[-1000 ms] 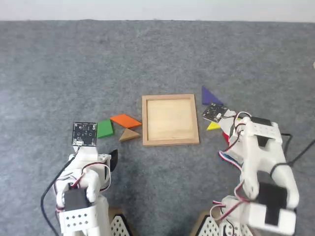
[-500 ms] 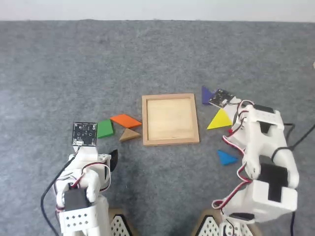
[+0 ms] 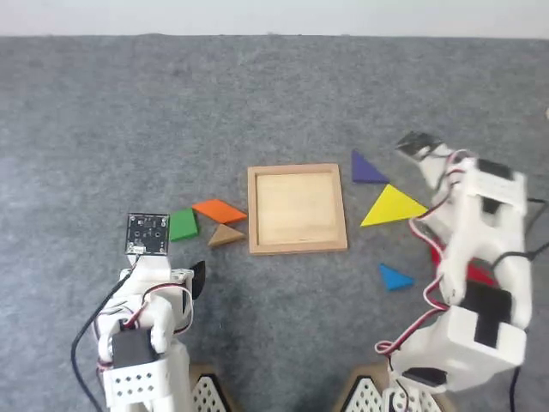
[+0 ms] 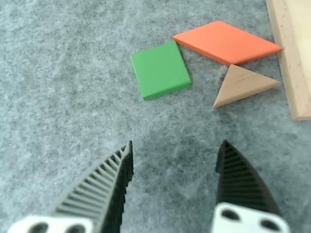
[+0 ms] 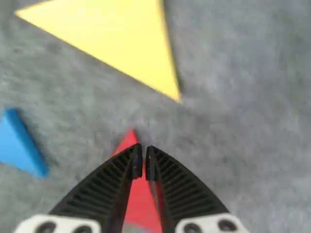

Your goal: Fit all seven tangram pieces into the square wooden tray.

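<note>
The square wooden tray [image 3: 297, 245] lies empty at the table's middle. Left of it sit a green square [image 3: 183, 225], an orange parallelogram [image 3: 219, 210] and a tan triangle [image 3: 225, 234]. My left gripper [image 4: 176, 145] hovers open just short of the green square [image 4: 160, 69], nothing between its fingers. Right of the tray lie a purple triangle [image 3: 367, 169], a yellow triangle [image 3: 392, 207] and a blue triangle [image 3: 395, 276]. A red piece [image 3: 479, 275] is partly hidden under the right arm. My right gripper [image 5: 140, 160] is shut and empty, over the red piece [image 5: 142, 196], near the yellow triangle [image 5: 112, 36].
Grey carpet covers the table. The tray's edge [image 4: 291, 58] runs beside the tan triangle [image 4: 243, 85] and the orange parallelogram [image 4: 226, 42]. The blue triangle [image 5: 19, 145] lies off to one side of my right gripper. Both arm bases stand at the near edge.
The right arm has swung forward and to the right, away from the tray, uncovering the yellow and blue triangles. The left arm has not moved.
</note>
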